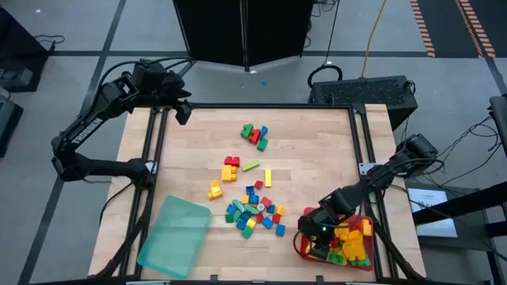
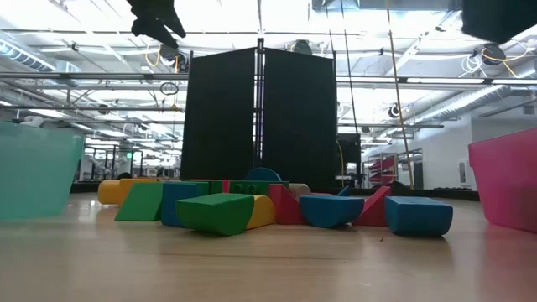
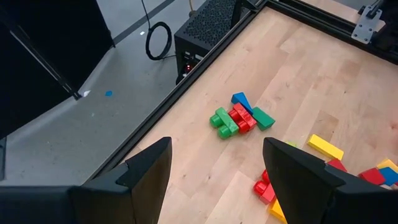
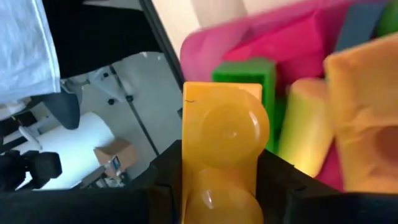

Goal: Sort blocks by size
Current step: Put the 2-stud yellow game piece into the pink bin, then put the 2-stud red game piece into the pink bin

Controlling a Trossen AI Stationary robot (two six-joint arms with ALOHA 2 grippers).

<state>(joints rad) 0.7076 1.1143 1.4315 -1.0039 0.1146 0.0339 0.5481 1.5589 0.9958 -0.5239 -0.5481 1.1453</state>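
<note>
Right wrist view: our right gripper (image 4: 217, 186) clasps a yellow studded plastic brick (image 4: 224, 134) over the red tray (image 1: 305, 247); next, release it. Left gripper (image 3: 214, 171) waits, fingers spread.

High view looks straight down on the whole table (image 1: 309, 142). Low view sits at tabletop level, facing the room, sharing the central bricks (image 2: 252, 205). Wrist views look close past each arm's fingers.

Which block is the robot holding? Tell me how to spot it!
Find the red tray at the table's near right corner, where the right gripper hangs. Clamped between its fingers is a yellow block with round studs. Other blocks lie loose in the tray; only this one is gripped.
</note>
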